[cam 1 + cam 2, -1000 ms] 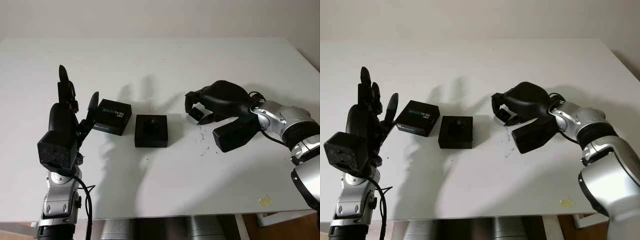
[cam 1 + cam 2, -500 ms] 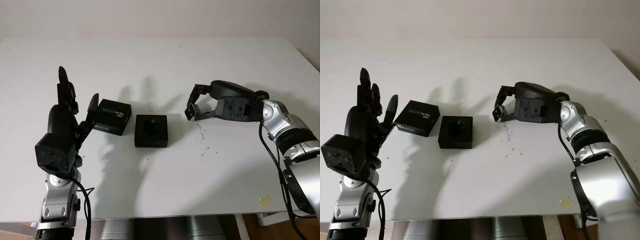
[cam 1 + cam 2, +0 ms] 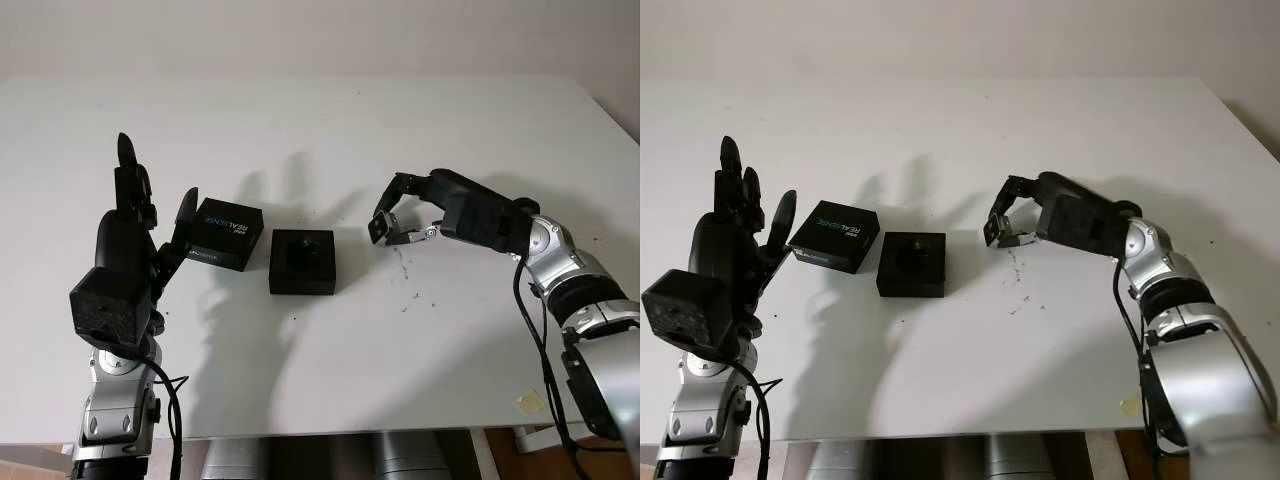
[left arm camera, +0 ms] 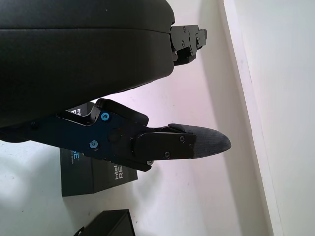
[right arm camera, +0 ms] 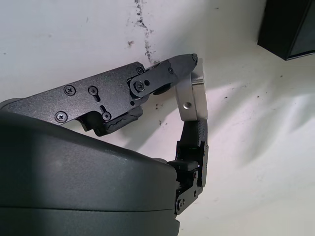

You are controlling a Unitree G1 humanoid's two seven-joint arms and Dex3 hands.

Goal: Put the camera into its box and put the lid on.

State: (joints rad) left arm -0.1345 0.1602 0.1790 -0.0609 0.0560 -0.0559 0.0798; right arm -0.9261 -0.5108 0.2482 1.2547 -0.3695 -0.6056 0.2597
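Note:
The small silver camera (image 3: 381,227) is pinched between the fingertips of my right hand (image 3: 397,213), just above the table and to the right of the box. In the right wrist view the camera (image 5: 193,97) is a flat silver block held between two black fingers (image 5: 162,73). The open black box (image 3: 303,261) sits mid-table with a round recess in its dark insert. Its lid (image 3: 225,232), black with white lettering, lies to the left of it. My left hand (image 3: 152,200) stands raised and open just left of the lid, touching nothing.
Dark specks (image 3: 405,286) mark the white table (image 3: 330,130) below the right hand. A yellowish scrap (image 3: 531,401) lies near the front right corner. The table's front edge runs along the bottom of the head views.
My right forearm has rolled, so the hand now looks slimmer. The camera stays pinched in about the same spot. The left hand has hardly moved.

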